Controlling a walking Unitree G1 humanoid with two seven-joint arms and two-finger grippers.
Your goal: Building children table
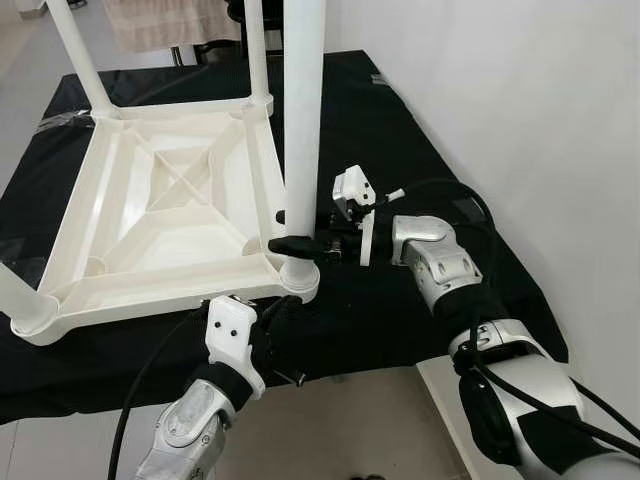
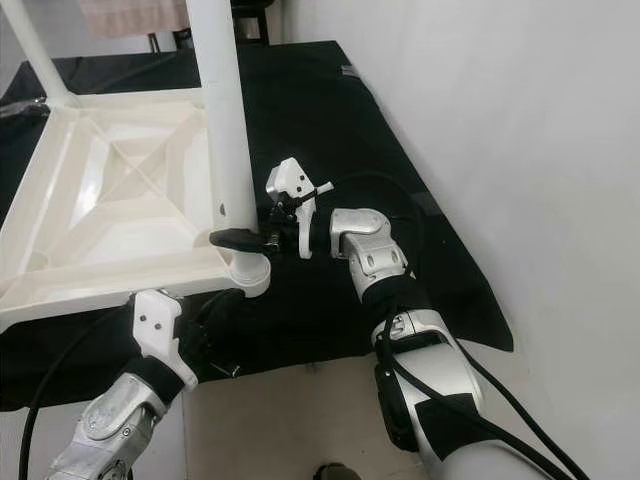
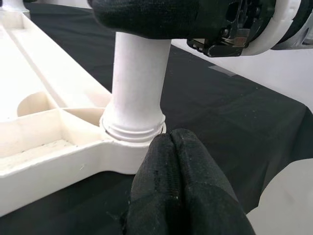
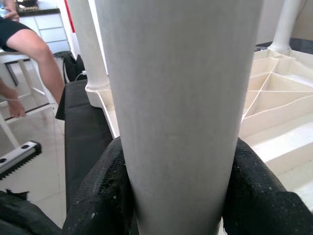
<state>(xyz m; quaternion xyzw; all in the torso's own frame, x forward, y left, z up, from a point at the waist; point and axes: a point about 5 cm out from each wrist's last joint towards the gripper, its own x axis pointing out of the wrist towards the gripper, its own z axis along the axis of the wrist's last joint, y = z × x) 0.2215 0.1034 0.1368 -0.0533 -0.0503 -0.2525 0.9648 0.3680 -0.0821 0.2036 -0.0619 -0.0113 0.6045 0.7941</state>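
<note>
White plastic makes up the upturned children's table top (image 1: 150, 210), lying ribbed side up on a black cloth (image 1: 400, 130) that covers the work surface. A table leg (image 1: 302, 120) stands upright in the corner socket (image 1: 298, 275) at about 5 o'clock of the top, and its upper end is cut off by the frame edge. The right gripper (image 1: 297, 244) comes in from 3 o'clock and has both black fingers clamped around that leg just above the socket; the far finger is mostly hidden behind the leg in the head views, while the right wrist view shows a pad pressed on each side of the pale shaft. The left gripper (image 1: 283, 318) sits at 6 o'clock, just below the socket corner, its fingers pressed together on nothing (the left wrist view makes this plain, the head views only hint at it). Other legs (image 1: 82, 55) rise at 11 and 12 o'clock, tops cropped. The right wrist view also catches a seated person's bare legs (image 4: 34, 54) beyond the table.
</note>
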